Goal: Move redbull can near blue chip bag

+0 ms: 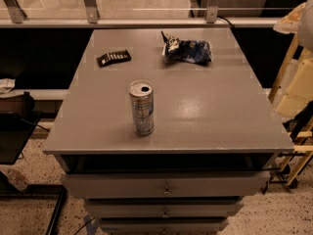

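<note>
The redbull can (141, 107) is a tall slim silver can with blue-grey markings. It stands upright near the front middle of the grey table (205, 116). The blue chip bag (188, 50) lies crumpled at the back of the table, right of centre, well apart from the can. My cream-coloured arm (296, 84) shows at the right edge, beyond the table's right side. The gripper (304, 117) seems to be the pale part at the upper right edge, far from both the can and the bag and holding nothing that I can see.
A flat black rectangular packet (113, 58) lies at the back left of the table. Drawers (166, 187) sit under the tabletop. A glass railing (146, 13) runs behind the table. A wooden frame (293, 151) stands to the right.
</note>
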You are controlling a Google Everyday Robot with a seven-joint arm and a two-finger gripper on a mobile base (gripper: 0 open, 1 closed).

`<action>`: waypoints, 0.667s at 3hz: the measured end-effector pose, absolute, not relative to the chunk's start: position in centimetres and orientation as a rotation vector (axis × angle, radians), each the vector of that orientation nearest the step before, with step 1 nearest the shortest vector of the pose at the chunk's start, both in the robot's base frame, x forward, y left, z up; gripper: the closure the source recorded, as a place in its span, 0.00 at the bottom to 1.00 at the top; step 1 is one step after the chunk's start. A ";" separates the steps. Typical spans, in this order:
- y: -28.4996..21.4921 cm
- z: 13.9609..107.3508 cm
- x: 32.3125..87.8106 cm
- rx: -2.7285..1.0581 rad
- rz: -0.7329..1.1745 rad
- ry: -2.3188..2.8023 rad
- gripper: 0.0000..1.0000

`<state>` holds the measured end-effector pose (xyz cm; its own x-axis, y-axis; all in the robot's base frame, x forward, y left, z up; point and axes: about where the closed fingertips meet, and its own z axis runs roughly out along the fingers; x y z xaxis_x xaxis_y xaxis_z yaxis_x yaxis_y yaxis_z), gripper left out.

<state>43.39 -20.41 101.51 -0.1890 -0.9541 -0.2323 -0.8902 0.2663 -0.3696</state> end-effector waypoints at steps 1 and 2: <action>-20.4 101.5 43.4 -1.670 -0.211 2.132 0.00; -19.5 100.3 43.3 -1.632 -0.113 2.100 0.00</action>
<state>43.34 -19.47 100.26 -0.1780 -0.9322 -0.3152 -0.8930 0.2876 -0.3463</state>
